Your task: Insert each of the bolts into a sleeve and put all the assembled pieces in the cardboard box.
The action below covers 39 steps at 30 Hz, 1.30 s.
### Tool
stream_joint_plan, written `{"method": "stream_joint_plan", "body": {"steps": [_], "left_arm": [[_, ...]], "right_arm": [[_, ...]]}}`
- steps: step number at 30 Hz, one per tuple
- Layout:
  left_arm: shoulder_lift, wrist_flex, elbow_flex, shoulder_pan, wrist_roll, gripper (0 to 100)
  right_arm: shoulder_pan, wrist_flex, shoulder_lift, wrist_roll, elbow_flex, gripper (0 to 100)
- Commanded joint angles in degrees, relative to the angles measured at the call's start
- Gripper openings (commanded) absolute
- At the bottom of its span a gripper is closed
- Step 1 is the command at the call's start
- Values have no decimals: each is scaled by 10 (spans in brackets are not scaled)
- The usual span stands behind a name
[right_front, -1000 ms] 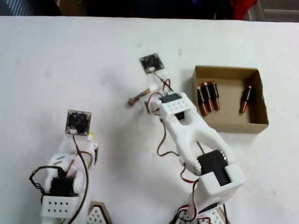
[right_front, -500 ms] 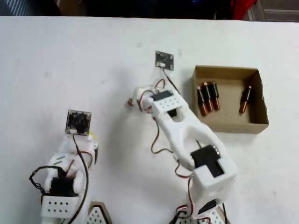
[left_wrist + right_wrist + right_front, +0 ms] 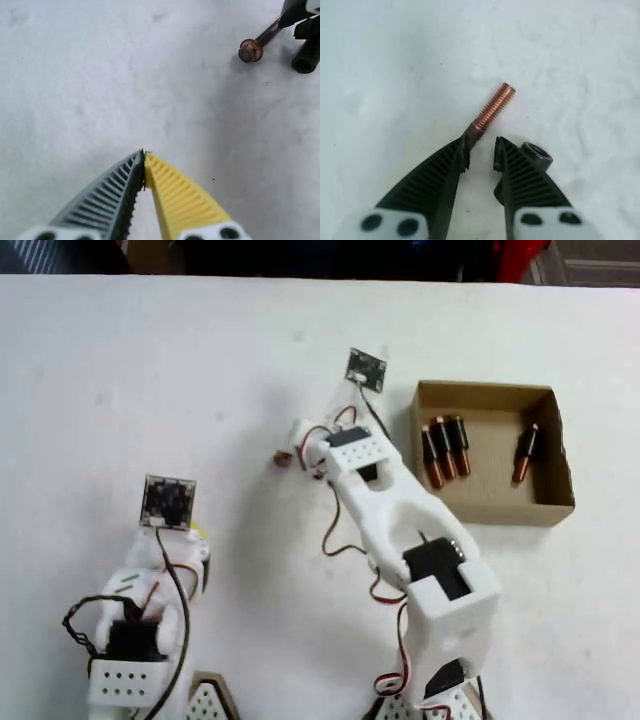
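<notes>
A copper bolt [image 3: 493,109] lies on the white table, its threaded end poking out past one black finger of my right gripper [image 3: 480,152]. That gripper is open by a narrow gap, low over the bolt. A black sleeve [image 3: 537,152] sits just outside its other finger. In the high view the bolt's head [image 3: 283,457] shows left of the right gripper [image 3: 308,452]. The left wrist view shows the bolt head [image 3: 248,50] and sleeve [image 3: 305,58] far ahead of my shut left gripper [image 3: 144,153]. The cardboard box [image 3: 490,502] holds several assembled pieces [image 3: 445,451].
The left arm [image 3: 140,620] rests at the near left of the table [image 3: 150,360], well away from the bolt. The box stands just right of the right arm [image 3: 400,520]. Loose wires hang along both arms.
The right arm has swung and turned at the wrist, so its camera board moved right toward the box. Its gripper now covers most of the bolt's shaft. The left arm stayed still.
</notes>
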Motion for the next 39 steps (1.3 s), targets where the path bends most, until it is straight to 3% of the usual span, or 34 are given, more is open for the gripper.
{"method": "stream_joint_plan", "body": {"steps": [1, 11, 28, 39], "left_arm": [[-4, 4, -1, -5, -4, 23], [-4, 4, -1, -5, -4, 23], [-4, 4, -1, -5, -4, 23], [-4, 4, -1, -5, -4, 23]], "right_arm": [[10, 41, -53, -4, -16, 80], [10, 96, -100, -5, -13, 80], [31, 99, 24, -6, -43, 77], [32, 149, -43, -6, -53, 77]]}}
